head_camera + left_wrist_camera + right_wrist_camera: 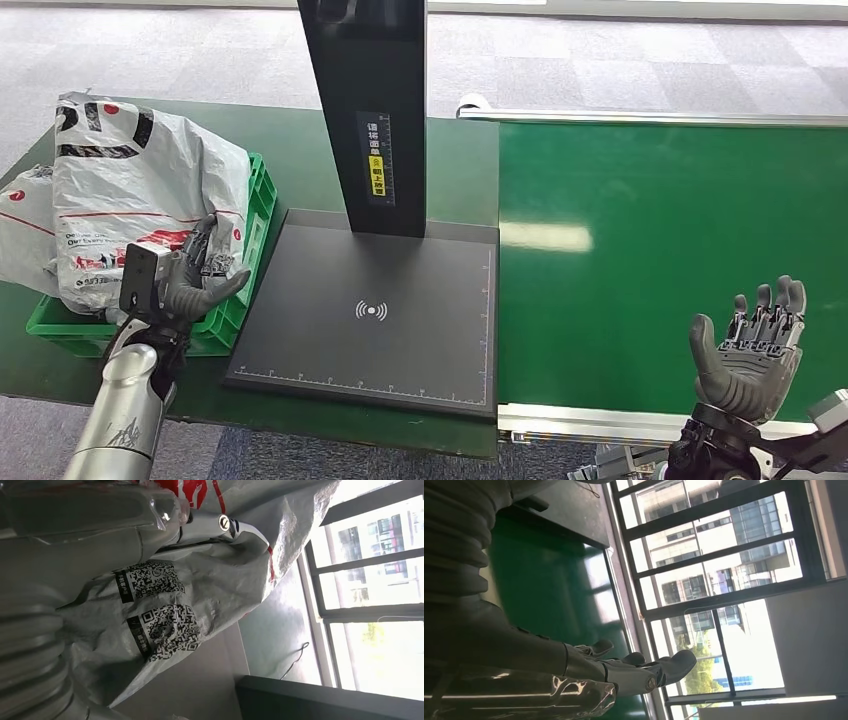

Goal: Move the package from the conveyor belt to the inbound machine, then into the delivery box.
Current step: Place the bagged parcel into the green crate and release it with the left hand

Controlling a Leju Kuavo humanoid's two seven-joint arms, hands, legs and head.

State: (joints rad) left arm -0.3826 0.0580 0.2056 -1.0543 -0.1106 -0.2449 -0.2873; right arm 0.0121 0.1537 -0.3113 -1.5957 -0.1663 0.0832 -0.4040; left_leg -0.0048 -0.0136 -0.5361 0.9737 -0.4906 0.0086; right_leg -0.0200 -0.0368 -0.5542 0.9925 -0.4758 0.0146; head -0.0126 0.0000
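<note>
Nearest me, at about four o'clock, the right hand point(752, 350) stands upright over the near edge of the conveyor belt point(670, 230), palm turned inward, fingers straight and apart, holding nothing. I take it to be parked there, out of the way and ready for whatever the belt brings.

At about eight o'clock the left hand point(192, 280) is at the near right corner of the delivery box point(232, 318), a green crate, fingers against the lower side of the package point(150, 190). From the head view the thumb juts out to the right, and I cannot tell whether the fingers grip the bag or merely rest on it. The left wrist view has the printed codes on the package right up close.

The package, a crumpled grey-white mailer with red and black print, sits heaped in the crate at ten o'clock, leaning on another bag point(25, 235) to its left.

Between crate and belt lies the inbound machine point(380, 320), its dark scanning plate bare, its post rising at twelve o'clock. So the drop looks essentially made.
</note>
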